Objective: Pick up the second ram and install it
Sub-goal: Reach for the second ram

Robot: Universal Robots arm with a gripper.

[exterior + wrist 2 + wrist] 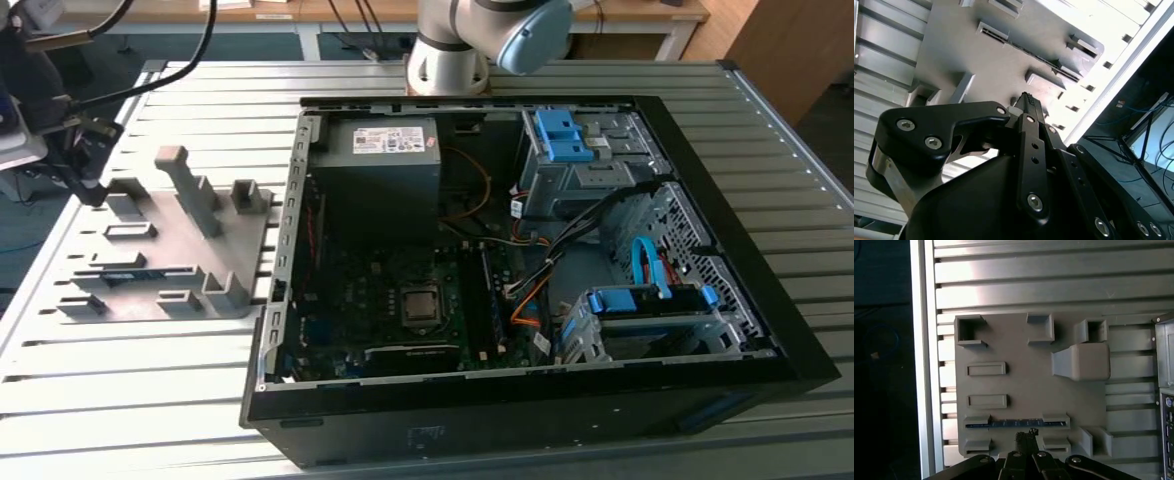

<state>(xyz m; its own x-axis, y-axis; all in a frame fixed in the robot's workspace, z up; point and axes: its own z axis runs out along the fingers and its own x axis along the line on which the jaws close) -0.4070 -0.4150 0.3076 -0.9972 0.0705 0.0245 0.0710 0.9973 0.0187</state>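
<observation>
1. At the exterior view's left, the black two-finger gripper (83, 182) hangs above the fixture. Its fingers (1029, 116) look drawn together, with nothing between them. I judge they must part before any grasp is possible.
2. Just to the right, a flat grey plastic fixture plate with raised blocks (174, 245) lies on the ribbed metal table (807, 200).
3. The second ram (1014, 424), a long, thin dark stick with a bluish edge, stands on edge in a slot of that plate. It sits between two pairs of low blocks, along the plate's near side in the exterior view (118, 271).
4. In the first wrist view the gripper's tip (1026, 434) sits just beside the stick's middle. It does not touch, and hangs well above the stick.
5. To my eye, doing this step well means several things:
   - Line the pads up with the stick's two flat faces.
   - Centre them in the open stretch between the block pairs.
   - Come straight down without nudging the blocks.
   - Close gently, since the board is thin and would twist or chip under a skewed squeeze.
   - Keep any pull straight along the slot so the stick does not jam.
6. Farther right, well apart from the stick, the open black computer case (534, 425) lies on its side with its dark motherboard (360, 290) exposed.
</observation>
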